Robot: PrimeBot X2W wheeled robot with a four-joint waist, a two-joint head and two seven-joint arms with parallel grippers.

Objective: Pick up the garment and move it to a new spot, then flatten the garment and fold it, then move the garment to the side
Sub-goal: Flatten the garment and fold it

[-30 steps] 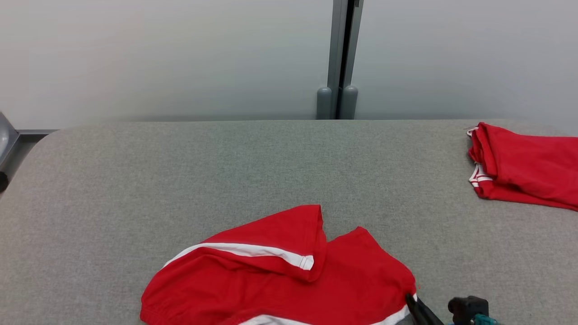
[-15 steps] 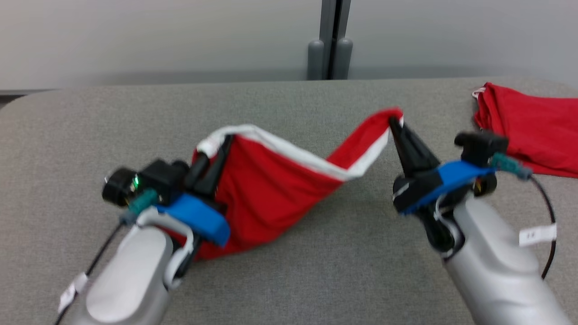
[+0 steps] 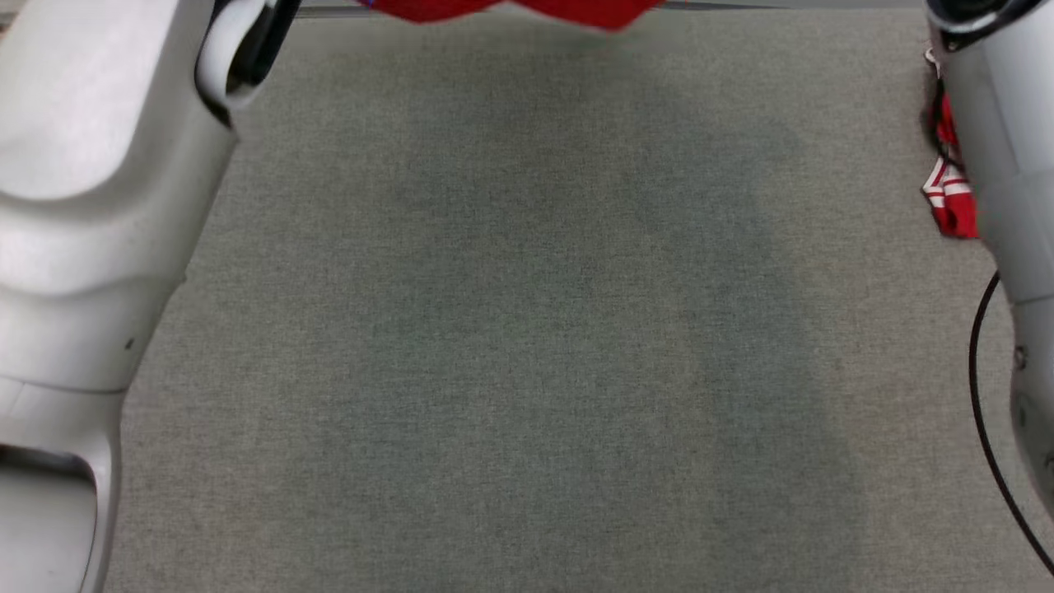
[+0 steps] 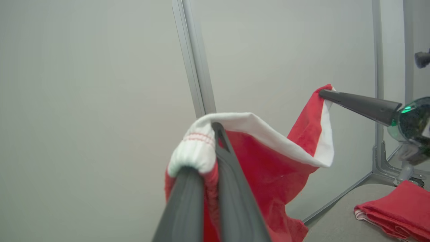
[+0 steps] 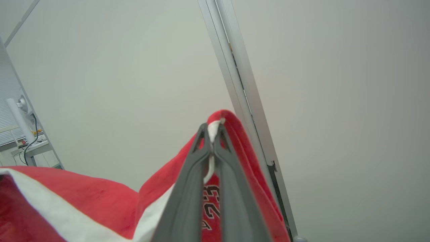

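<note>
Left wrist view puts the red garment with a white band along its edge (image 4: 265, 161) up in the air in front of a pale wall, strung between the two grippers. Its long axis runs side to side across the robot's front, from one gripper to the other. The white-banded edge is uppermost and sags in a shallow curve between the two holds, while the red cloth hangs down below it.

I count two red garments. One is held aloft. The other is a folded red garment with white trim (image 4: 396, 205), lying on the grey fabric-covered table (image 3: 527, 329) off to the robot's right, well apart from the held one.

Two grippers are at work. The left gripper (image 4: 210, 148) has its long dark fingers pressed together on a bunched end of the white band, with cloth puffing out over one finger. The right gripper (image 5: 211, 134) has its jaws closed tight, pinching a thin fold of white-edged red cloth right at the tips. Dark numerals printed on the fabric show below that hold.

From the head view, two pale forearms, the left one (image 3: 90, 165) and the right one (image 3: 996, 165), frame the table, and the hanging garment's lower edge shows at the top of the picture. Whether that edge touches the table I cannot tell.
</note>
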